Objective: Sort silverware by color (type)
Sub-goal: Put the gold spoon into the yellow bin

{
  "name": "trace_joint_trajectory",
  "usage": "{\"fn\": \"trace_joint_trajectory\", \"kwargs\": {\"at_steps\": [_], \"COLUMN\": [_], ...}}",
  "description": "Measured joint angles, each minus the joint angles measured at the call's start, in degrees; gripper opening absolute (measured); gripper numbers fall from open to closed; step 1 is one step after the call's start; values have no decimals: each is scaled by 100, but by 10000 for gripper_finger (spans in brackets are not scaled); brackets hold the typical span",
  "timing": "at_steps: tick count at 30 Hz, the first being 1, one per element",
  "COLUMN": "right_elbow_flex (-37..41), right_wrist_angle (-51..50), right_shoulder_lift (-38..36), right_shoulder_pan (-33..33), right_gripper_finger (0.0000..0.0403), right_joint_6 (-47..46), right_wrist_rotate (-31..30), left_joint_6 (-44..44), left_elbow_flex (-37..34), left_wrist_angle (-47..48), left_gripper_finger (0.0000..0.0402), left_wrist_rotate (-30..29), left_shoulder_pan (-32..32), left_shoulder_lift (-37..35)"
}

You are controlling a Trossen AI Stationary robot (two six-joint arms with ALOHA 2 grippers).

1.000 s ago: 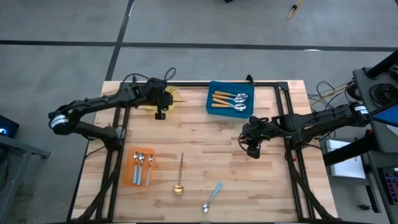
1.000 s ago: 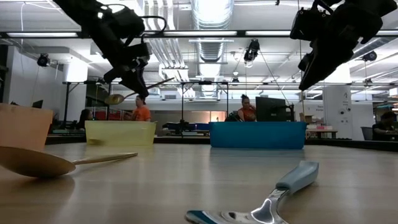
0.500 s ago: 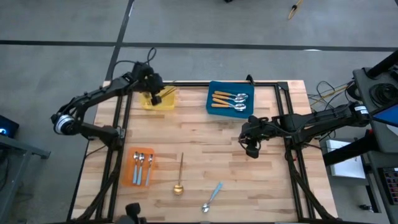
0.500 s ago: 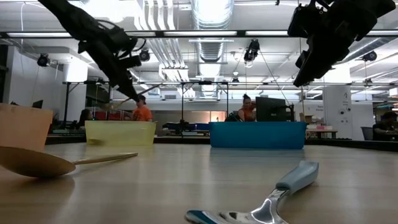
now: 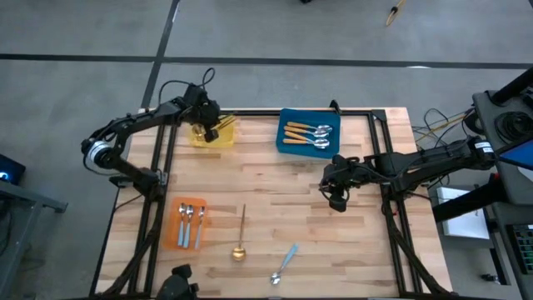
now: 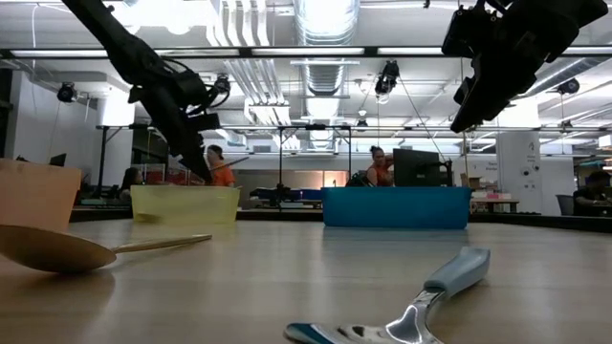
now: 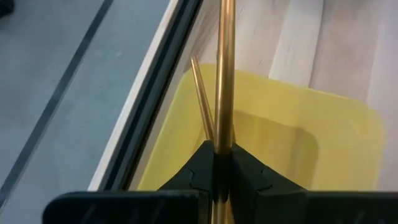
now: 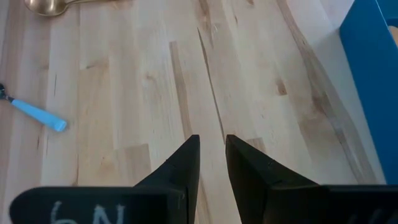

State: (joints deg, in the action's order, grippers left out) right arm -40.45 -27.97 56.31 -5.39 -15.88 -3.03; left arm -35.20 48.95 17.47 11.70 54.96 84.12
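The left gripper (image 7: 222,163), clamping a gold spoon (image 7: 225,68), is hovering over the yellow tray (image 7: 323,137) (release next); right gripper (image 8: 212,155) waiting, slightly parted, empty.

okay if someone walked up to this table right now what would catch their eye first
Probably the left gripper at the table's far-left corner, its fingers shut on a gold spoon held over the yellow tray. Next, the blue tray of orange-handled spoons at the far edge, and two loose spoons near the front: a gold one and a blue-handled one.
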Motion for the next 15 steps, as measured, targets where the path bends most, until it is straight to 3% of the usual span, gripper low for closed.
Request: {"fn": "trace_joint_trajectory", "kwargs": {"at_steps": [15], "right_elbow_flex": [2], "right_wrist_angle": [13], "right_shoulder_lift": [0], "right_shoulder_pan": [0], "right_gripper_finger": [68], "right_joint_6": [-20], "right_wrist_rotate": [-2], "left_joint_6": [165], "left_elbow_flex": [-2], "left_wrist_angle": [-108], "left_gripper_finger": [9], "left_wrist_rotate": [183], "left_shoulder_pan": [65], "left_shoulder_lift": [113]}}
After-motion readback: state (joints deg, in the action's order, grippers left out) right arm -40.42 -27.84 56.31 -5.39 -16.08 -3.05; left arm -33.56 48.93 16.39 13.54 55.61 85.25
